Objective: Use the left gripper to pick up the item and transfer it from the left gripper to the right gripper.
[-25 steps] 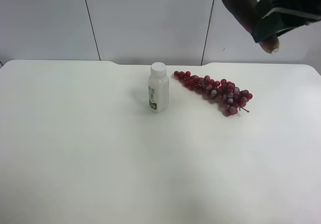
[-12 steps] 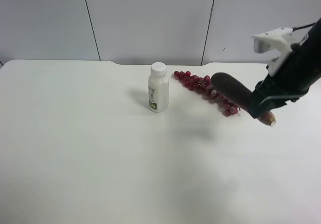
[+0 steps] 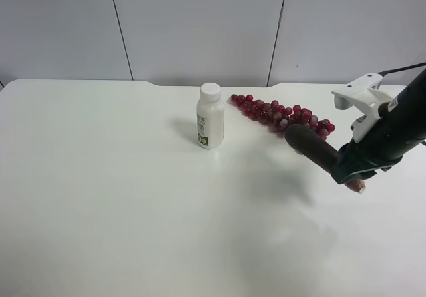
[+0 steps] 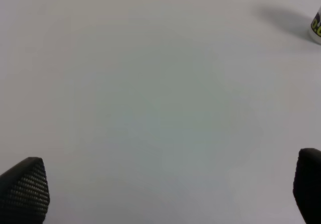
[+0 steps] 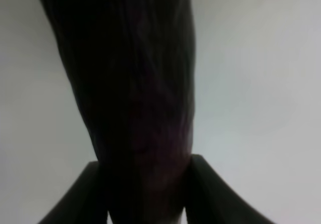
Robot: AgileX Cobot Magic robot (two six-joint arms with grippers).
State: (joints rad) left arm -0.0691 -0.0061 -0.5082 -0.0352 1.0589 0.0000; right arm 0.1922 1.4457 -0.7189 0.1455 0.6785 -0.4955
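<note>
The dark purple eggplant (image 3: 313,147) is held tilted just above the table, in front of the grape bunch, its pale tip pointing to the view's lower right. The right gripper (image 3: 349,170), on the black arm with the white bracket at the exterior high view's right, is shut on it near the tip. In the right wrist view the eggplant (image 5: 125,73) fills the frame between the two black fingers (image 5: 85,194). The left gripper (image 4: 160,194) is open and empty over bare white table; only its fingertips (image 4: 22,189) show in the left wrist view. It is out of the exterior high view.
A white bottle (image 3: 210,116) stands upright at the table's middle back; its edge shows in the left wrist view (image 4: 317,28). A red grape bunch (image 3: 283,117) lies to its right, just behind the eggplant. The white table (image 3: 133,210) ends at a grey wall.
The right arm has come down from the upper right with the eggplant, from high by the wall to low over the table in front of the grapes.
</note>
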